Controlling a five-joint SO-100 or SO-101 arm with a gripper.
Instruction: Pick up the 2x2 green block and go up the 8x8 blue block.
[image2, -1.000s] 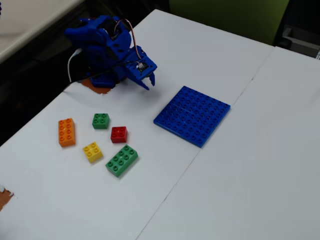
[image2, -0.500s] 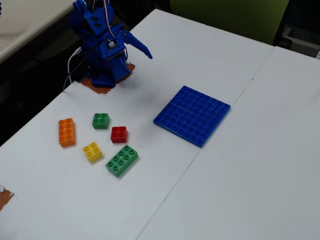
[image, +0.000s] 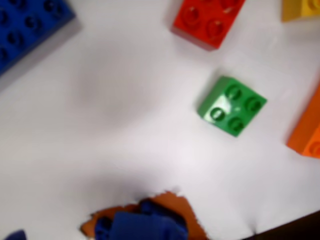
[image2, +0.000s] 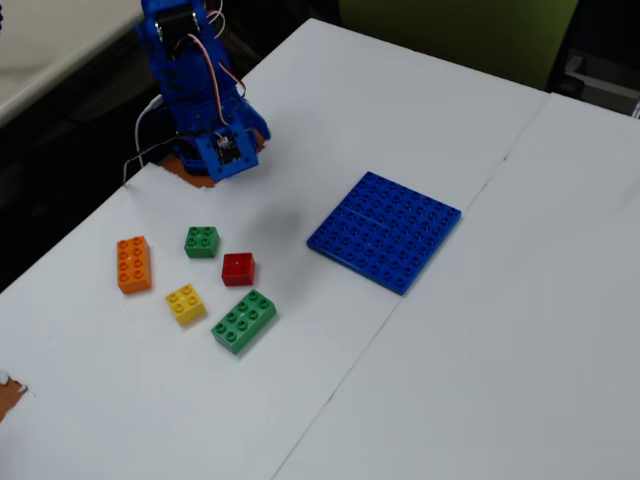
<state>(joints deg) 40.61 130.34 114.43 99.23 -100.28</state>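
From the fixed view I get the whole white table (image2: 480, 330): the small green brick (image2: 201, 241) sits among the loose bricks, with a red brick (image2: 238, 268) at its 4 o'clock, an orange one (image2: 133, 264) at its 8 o'clock, and the big blue plate (image2: 385, 230) well apart at 3 o'clock. My wrist view shows the green brick (image: 232, 105) lying free, parts of a red, a yellow and an orange brick, and a corner of the plate (image: 27, 27) at 10 o'clock. The gripper (image2: 225, 150) hangs above the table's far edge touching no brick, and I cannot tell how wide it stands.
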